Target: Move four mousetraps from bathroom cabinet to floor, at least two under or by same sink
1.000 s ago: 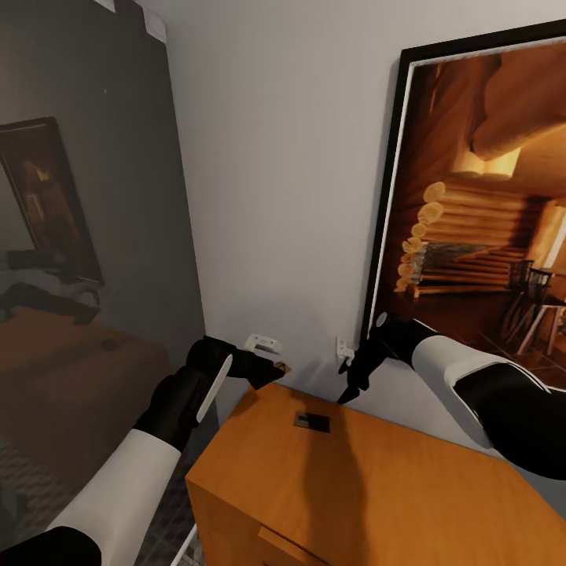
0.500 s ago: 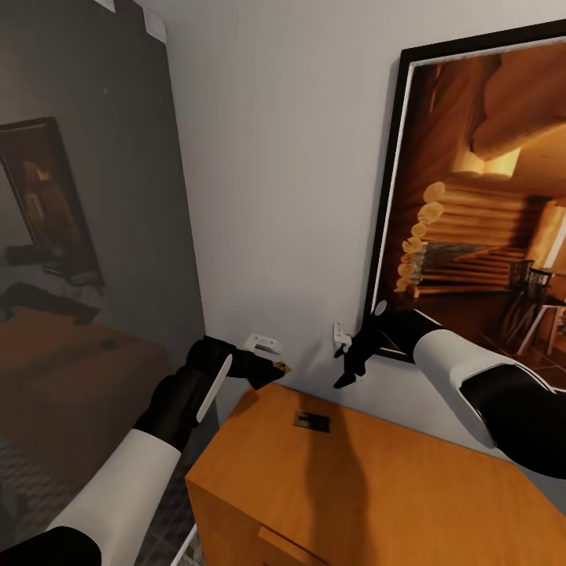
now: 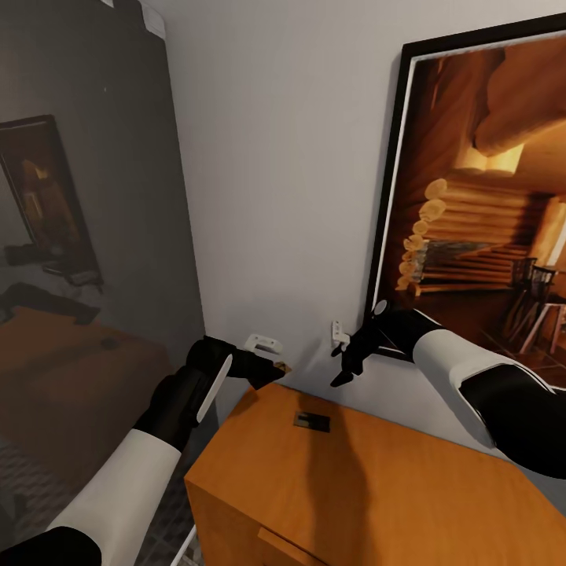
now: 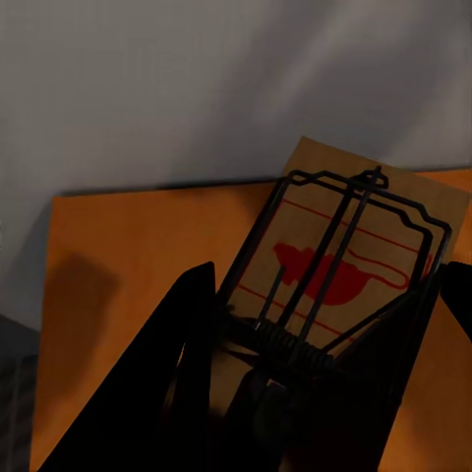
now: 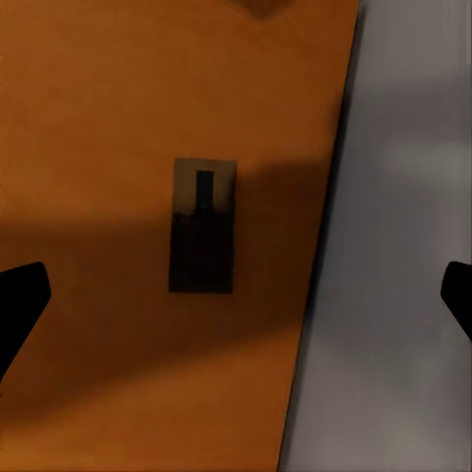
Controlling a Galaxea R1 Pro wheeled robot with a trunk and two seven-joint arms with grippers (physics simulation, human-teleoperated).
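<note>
While both black-and-white arms reach forward over the smooth orange-brown cabinet (image 3: 377,479), the left gripper (image 3: 271,367) hangs at about ten o'clock off its back corner, fingers clamped on a mousetrap (image 4: 339,265), a flat tan board with a red mouse mark and dark wire. At one o'clock from a second mousetrap (image 3: 312,421), which lies flat and shadowed on the cabinet top near the grey wall, the right gripper (image 3: 339,369) hovers pointing down, its fingers (image 5: 20,305) spread wide and holding nothing.
</note>
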